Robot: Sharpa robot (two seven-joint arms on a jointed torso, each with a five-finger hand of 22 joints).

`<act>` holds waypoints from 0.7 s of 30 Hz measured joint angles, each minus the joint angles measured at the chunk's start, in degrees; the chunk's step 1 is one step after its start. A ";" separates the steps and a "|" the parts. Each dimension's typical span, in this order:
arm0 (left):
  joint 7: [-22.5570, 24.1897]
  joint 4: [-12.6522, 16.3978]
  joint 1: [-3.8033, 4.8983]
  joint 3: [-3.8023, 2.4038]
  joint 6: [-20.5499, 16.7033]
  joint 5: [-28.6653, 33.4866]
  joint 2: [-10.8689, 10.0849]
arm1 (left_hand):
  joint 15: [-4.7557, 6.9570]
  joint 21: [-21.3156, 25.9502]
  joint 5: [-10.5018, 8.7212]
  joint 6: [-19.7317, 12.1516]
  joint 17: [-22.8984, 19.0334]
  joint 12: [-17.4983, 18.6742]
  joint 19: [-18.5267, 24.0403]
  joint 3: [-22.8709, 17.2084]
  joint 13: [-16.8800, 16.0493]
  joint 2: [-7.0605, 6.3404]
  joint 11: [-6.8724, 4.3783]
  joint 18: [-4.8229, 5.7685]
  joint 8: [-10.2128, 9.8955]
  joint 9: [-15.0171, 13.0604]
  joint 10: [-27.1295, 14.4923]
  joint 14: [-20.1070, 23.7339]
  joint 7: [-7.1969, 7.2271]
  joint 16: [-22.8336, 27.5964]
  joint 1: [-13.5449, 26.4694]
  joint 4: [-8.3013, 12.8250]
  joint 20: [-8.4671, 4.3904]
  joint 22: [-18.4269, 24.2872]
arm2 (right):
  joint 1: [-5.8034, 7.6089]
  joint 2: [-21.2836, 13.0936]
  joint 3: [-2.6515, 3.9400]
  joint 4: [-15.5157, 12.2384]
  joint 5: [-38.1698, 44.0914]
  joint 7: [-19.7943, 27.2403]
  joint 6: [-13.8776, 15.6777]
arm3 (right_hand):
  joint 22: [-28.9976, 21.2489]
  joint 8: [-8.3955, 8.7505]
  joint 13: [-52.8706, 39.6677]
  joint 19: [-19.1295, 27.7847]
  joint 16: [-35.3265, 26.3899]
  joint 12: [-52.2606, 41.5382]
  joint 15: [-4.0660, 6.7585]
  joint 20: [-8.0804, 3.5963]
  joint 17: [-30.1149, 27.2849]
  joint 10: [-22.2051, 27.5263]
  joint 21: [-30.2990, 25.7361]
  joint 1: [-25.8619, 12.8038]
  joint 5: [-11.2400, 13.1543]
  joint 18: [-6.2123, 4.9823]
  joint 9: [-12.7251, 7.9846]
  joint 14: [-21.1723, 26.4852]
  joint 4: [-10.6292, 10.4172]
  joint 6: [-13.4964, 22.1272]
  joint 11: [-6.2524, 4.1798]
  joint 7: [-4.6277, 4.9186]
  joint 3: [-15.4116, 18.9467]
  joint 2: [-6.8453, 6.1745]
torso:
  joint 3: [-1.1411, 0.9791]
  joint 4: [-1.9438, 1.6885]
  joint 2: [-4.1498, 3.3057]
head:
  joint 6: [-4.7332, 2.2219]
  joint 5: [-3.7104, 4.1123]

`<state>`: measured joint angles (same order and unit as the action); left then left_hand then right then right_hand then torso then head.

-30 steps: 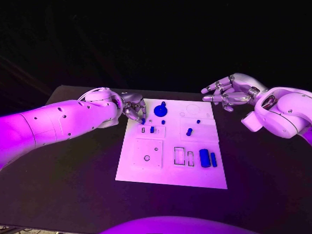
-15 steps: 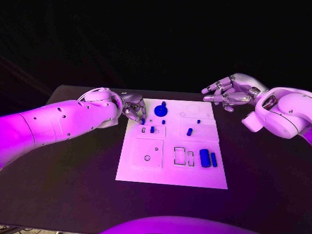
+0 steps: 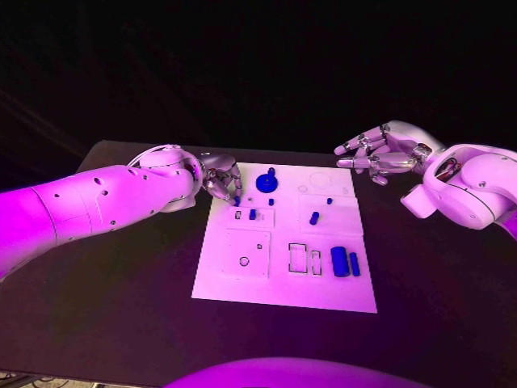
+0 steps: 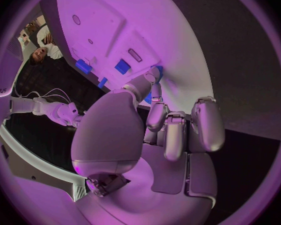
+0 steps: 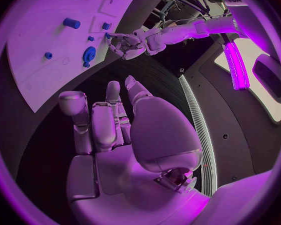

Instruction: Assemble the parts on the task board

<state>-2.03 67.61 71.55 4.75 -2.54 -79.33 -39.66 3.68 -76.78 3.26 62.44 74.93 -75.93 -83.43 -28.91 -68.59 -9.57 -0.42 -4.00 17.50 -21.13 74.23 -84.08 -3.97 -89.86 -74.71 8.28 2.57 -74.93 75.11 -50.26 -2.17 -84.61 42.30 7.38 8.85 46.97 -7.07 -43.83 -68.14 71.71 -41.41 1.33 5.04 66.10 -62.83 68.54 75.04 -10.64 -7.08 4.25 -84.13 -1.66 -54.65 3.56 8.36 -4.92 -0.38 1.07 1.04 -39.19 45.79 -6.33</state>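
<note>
Still no visible shift: left hand (image 3: 218,179) pinching a small blue part (image 4: 154,71) over the task board (image 3: 284,283); right hand (image 3: 381,153) spread, empty.

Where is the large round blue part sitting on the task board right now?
In the head view the round blue part sits near the task board's far edge, left of centre, just right of the left hand's fingers.

We see next to no change, left hand (image 3: 220,179) still near the task board (image 3: 284,284) far left corner, fingertips over a small blue part (image 3: 237,200)
</note>
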 measured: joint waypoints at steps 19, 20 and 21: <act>-0.19 1.54 0.02 -0.03 0.45 -0.02 -1.10 | 0.00 0.01 0.00 0.00 -0.01 -0.10 0.00 0.57 0.17 -0.39 0.00 0.00 0.35 -0.35 0.00 0.00 0.00 0.00 0.39 -0.33 0.00 0.01 | -0.01 -0.01 0.00 0.02 0.01 0.00 0.01 | 0.00 0.00 0.00 0.00 0.00 0.00 0.00 0.00 0.00 0.00 0.00 0.00 0.00 0.00 0.00 0.00 0.00 0.00 0.00 0.00 0.00 0.00 | 0.01 -0.03 0.01 | 0.14 0.00; -0.21 1.61 0.02 -0.04 0.47 -0.02 -1.13 | 0.00 0.00 0.00 -0.01 -0.01 -0.10 0.00 0.61 0.21 -0.39 0.00 0.00 0.44 -0.35 0.00 0.00 0.00 0.00 0.39 -0.37 0.00 0.01 | -0.01 0.00 0.00 0.02 0.01 0.00 0.01 | 0.00 0.00 0.00 0.00 0.00 0.00 0.00 0.00 0.00 0.00 0.00 0.00 0.00 0.00 0.00 0.00 0.00 0.00 0.00 0.00 0.00 0.00 | 0.01 -0.03 0.01 | 0.14 0.00; -0.22 1.66 0.02 -0.04 0.49 -0.02 -1.15 | 0.00 0.01 0.00 0.00 -0.01 -0.10 0.00 0.61 0.32 -0.39 0.00 0.00 0.44 -0.35 0.00 0.00 0.00 0.00 0.39 -0.37 0.00 0.01 | -0.01 0.01 0.00 0.02 0.01 0.00 0.01 | 0.00 0.00 0.00 0.00 0.00 0.00 0.00 0.00 0.00 0.00 0.00 0.00 0.00 0.00 0.00 0.00 0.00 0.00 0.00 0.00 0.00 0.00 | 0.01 -0.03 0.01 | 0.14 0.00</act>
<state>-2.26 69.26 71.56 4.71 -2.05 -79.35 -40.81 3.68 -76.77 3.26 62.43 74.92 -76.03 -83.43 -28.29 -68.27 -9.96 -0.42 -4.00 17.94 -21.48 74.23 -84.08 -3.97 -89.86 -74.32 7.91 2.57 -74.92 75.11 -50.26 -2.18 -84.59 42.31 7.38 8.86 46.97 -7.07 -43.84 -68.14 71.71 -41.41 1.33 5.04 66.11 -62.83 68.55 75.04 -10.64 -7.08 4.25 -84.13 -1.66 -54.65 3.56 8.36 -4.92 -0.38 1.08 1.02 -39.19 45.93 -6.33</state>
